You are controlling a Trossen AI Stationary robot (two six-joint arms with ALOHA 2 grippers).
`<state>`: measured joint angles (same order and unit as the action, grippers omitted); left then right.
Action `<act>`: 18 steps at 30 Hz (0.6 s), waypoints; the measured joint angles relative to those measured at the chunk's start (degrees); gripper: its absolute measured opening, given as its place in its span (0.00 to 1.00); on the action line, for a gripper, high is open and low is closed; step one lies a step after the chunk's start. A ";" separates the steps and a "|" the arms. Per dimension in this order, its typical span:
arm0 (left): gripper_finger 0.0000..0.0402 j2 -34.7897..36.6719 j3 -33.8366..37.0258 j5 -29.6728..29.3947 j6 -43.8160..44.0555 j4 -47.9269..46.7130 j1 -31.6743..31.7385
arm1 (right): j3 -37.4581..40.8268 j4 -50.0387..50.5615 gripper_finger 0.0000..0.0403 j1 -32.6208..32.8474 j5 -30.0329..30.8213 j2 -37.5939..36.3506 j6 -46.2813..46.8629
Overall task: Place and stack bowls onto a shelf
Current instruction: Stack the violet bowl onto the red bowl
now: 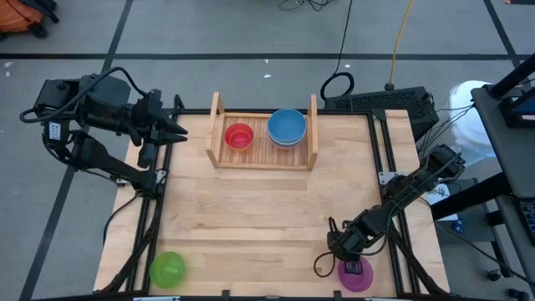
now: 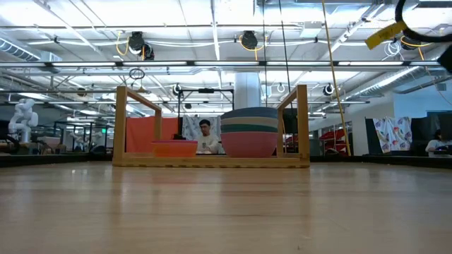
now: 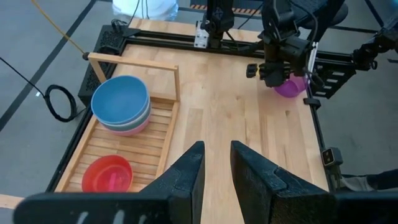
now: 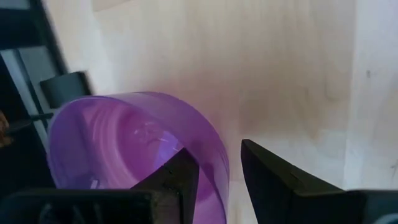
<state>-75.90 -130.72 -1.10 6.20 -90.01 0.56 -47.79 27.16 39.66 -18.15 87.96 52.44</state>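
The light-wood shelf [image 1: 263, 157] stands at the table's far middle. On its slats sit a red bowl [image 1: 239, 135] and a stack of bowls with the blue one on top [image 1: 287, 127]; the stack also shows in the low view [image 2: 249, 134]. A green bowl [image 1: 167, 269] rests on the table's near left corner. A purple bowl [image 1: 358, 276] rests at the near right edge. My right gripper [image 4: 217, 171] is open over the purple bowl [image 4: 124, 143], its fingers astride the bowl's wall. My left gripper [image 3: 216, 168] is slightly open and empty, above the table's far left edge. My right gripper comes from above, pointing down, with one finger [image 4: 180, 177] inside the purple bowl and the other outside its wall [image 4: 214, 152]. A strip of table shows between the outer finger and the wall. Whether the inner finger touches, I cannot tell. The bowl sits on the table.
The middle of the wooden tabletop [image 1: 267, 217] is bare between the shelf and the near bowls. A black frame rail [image 1: 401, 242] runs along the table's right side beside the right arm. Cables and a black box [image 1: 380, 100] lie behind the far right corner. A person [image 2: 206, 137] shows in the room beyond.
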 joint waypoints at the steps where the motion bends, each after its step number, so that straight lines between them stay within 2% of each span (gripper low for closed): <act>1: 0.20 0.00 0.00 0.00 -0.02 -0.01 -0.01 | 0.64 -0.61 0.28 0.00 0.00 0.00 0.94; 6: 0.20 0.00 0.00 0.00 -0.24 -0.01 0.00 | 2.12 -3.31 0.24 0.00 0.00 0.02 2.41; 12: 0.20 -0.02 0.00 0.00 -0.04 -0.01 0.00 | 2.17 -3.61 0.03 -0.07 0.19 0.02 2.43; 18: 0.20 -0.02 0.00 0.00 -0.02 -0.01 0.00 | 2.21 -9.66 0.01 -0.88 2.98 0.02 1.99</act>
<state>-75.92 -130.72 -1.10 6.17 -90.02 0.56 -45.58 17.49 38.78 -15.17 87.99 54.43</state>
